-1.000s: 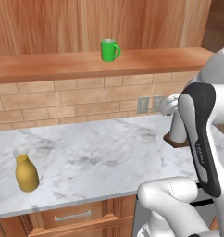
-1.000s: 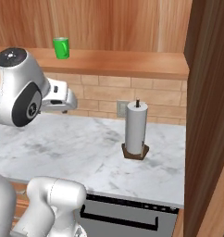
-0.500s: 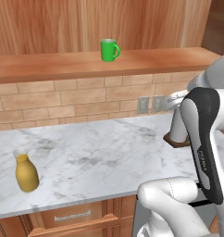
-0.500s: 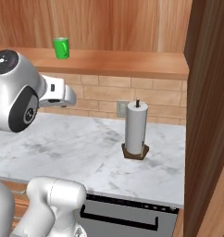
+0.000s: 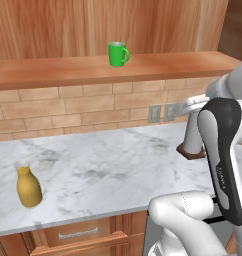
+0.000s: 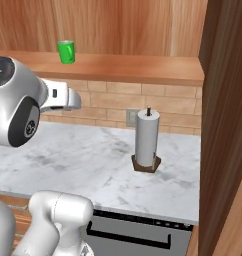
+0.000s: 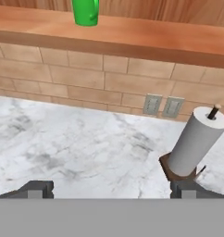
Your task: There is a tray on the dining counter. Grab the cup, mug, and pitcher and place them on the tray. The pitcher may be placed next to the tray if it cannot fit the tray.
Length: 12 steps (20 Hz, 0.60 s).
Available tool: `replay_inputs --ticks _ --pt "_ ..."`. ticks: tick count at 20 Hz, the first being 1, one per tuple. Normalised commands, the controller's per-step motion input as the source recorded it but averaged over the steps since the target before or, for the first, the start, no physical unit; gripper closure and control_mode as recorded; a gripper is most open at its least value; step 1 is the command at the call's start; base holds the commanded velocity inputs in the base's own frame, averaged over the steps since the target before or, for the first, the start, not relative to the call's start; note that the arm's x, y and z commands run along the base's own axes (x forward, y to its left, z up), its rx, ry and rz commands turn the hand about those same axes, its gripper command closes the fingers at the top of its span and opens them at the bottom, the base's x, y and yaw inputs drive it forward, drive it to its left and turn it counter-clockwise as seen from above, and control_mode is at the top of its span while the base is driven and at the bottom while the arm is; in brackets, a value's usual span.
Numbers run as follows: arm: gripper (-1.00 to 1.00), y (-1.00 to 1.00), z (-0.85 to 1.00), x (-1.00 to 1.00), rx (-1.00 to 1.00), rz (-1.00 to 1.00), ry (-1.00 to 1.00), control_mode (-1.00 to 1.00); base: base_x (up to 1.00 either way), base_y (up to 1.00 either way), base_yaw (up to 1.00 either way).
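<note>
Yellow pitcher (image 5: pixel 29 186) stands on the marble counter (image 5: pixel 108 170), far left of the pincer (image 7: pixel 111 189). Green mug (image 5: pixel 117 54) sits on the wooden shelf (image 5: pixel 158 64), above and left. Pincer spread wide, empty, over the counter. Paper towel roll (image 7: pixel 193 142) just ahead, right.

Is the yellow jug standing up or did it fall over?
Standing up. The pitcher rests on its round bottom on the marble counter, with its pale neck pointing straight up.
</note>
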Motion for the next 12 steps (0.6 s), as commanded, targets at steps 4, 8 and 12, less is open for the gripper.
replay_inputs --ticks 4,8,12 --pt "-1.00 0.00 0.33 0.00 0.04 0.00 -0.09 -1.00 0.00 0.00 0.00" --pt "-1.00 0.00 0.50 0.00 0.04 0.00 -0.04 -1.00 0.00 0.00 0.00" --pt "-1.00 0.00 0.52 0.00 0.01 0.04 0.00 -1.00 0.00 0.00 0.00"
